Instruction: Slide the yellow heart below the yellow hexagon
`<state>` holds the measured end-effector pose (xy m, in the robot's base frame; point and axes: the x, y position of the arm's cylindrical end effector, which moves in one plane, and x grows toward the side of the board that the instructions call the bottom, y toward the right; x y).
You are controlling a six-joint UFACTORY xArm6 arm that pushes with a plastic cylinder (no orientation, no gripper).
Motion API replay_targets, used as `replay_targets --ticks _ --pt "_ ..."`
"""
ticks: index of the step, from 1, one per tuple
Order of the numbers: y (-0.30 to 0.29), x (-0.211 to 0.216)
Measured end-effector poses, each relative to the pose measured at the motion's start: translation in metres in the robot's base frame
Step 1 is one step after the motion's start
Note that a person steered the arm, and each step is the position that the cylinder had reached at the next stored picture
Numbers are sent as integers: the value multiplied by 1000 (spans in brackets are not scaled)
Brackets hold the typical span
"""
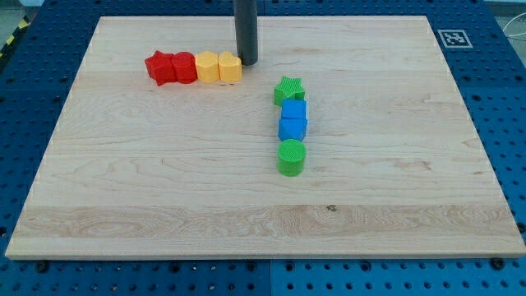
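Note:
Two yellow blocks sit side by side near the view's top, left of centre. The left one (207,66) looks like the hexagon and the right one (230,67) like the heart, though the shapes are hard to make out. They touch each other. My tip (247,62) rests on the board right against the right side of the right yellow block. The dark rod rises from it out of the view's top.
A red star (160,67) and another red block (185,67) continue the row to the left of the yellow blocks. A column to the lower right holds a green star (288,89), two blue blocks (293,109) (292,128) and a green cylinder (291,157).

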<state>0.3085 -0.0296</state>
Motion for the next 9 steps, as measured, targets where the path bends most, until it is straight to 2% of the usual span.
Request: replay_targets --ticks 5,9 --pt "-13 48" --pt "-44 61"
